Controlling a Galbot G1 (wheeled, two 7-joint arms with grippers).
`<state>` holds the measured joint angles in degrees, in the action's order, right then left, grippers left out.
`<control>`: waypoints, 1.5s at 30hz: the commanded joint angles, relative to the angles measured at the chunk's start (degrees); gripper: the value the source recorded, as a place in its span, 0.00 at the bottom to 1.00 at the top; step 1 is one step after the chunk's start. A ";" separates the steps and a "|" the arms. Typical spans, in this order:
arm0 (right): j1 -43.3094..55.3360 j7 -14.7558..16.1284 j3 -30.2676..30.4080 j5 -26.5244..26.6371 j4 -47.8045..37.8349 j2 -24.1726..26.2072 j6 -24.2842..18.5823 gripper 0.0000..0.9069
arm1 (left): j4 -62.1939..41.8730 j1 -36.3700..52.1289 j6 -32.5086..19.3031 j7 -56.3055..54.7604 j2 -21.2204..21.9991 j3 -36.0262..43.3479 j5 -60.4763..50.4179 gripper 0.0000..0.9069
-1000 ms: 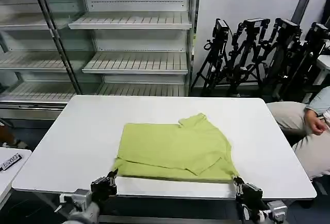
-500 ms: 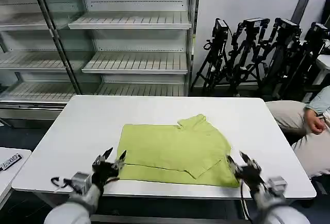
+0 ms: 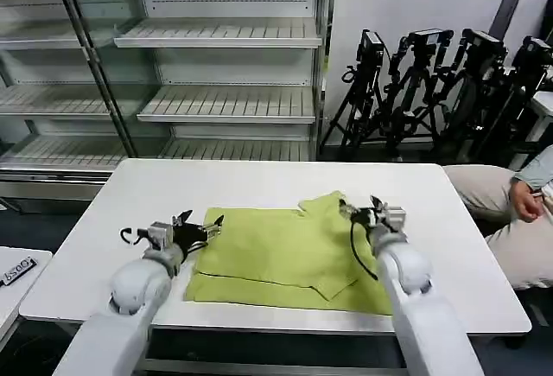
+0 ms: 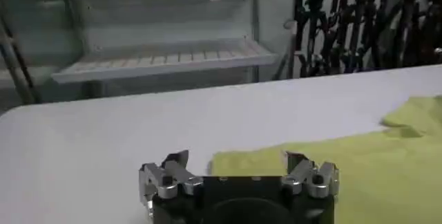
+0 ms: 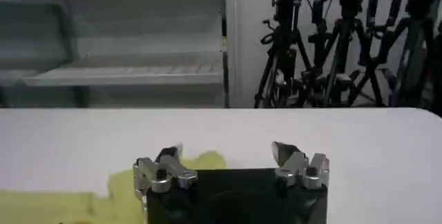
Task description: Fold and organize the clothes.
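The clothes are one lime-green T-shirt (image 3: 285, 255), lying folded flat in the middle of the white table (image 3: 130, 203). My left gripper (image 3: 200, 226) hovers open over the shirt's far left corner. In the left wrist view the left gripper (image 4: 236, 160) has its fingers spread, with the shirt's edge (image 4: 359, 170) just beyond them and nothing held. My right gripper (image 3: 361, 212) is open at the shirt's far right side, by the raised fold there. In the right wrist view the right gripper (image 5: 226, 151) is empty and a bit of shirt (image 5: 124, 191) shows beside one finger.
Empty metal shelves (image 3: 225, 99) stand behind the table. Camera tripods (image 3: 432, 91) are grouped at the back right. A seated person (image 3: 510, 212) is close to the table's right edge. A small side table (image 3: 17, 272) sits at the near left. Bare tabletop surrounds the shirt.
Both grippers moved from the shirt's near corners at the table's front edge to its far side. They opened on the way, and the shirt's near hem now lies flat.
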<state>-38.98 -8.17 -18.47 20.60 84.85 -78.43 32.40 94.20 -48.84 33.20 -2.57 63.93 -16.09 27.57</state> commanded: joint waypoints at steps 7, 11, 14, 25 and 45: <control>9.52 -1.02 4.31 -0.71 -16.14 -4.29 0.82 1.00 | -16.73 11.45 0.08 3.29 1.67 3.06 1.41 1.00; 8.27 -1.90 4.98 0.16 -15.57 -3.96 0.95 0.12 | -17.23 11.50 0.16 3.18 1.65 3.86 1.30 0.01; 7.97 -2.02 4.88 0.42 -16.06 -4.27 0.92 0.00 | -17.13 11.33 0.18 3.22 1.79 3.91 1.42 0.02; 7.97 -0.91 4.12 0.74 -16.71 -4.32 0.72 0.00 | -16.37 9.88 0.17 4.04 1.74 4.16 0.63 0.02; -8.53 -4.01 4.92 7.06 17.65 6.66 0.79 0.00 | 8.36 -4.12 0.00 1.45 -4.00 -0.89 5.25 0.00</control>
<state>-40.37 -10.54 -13.73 24.74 87.83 -75.76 33.06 89.80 -44.89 33.34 0.08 62.60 -15.51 31.37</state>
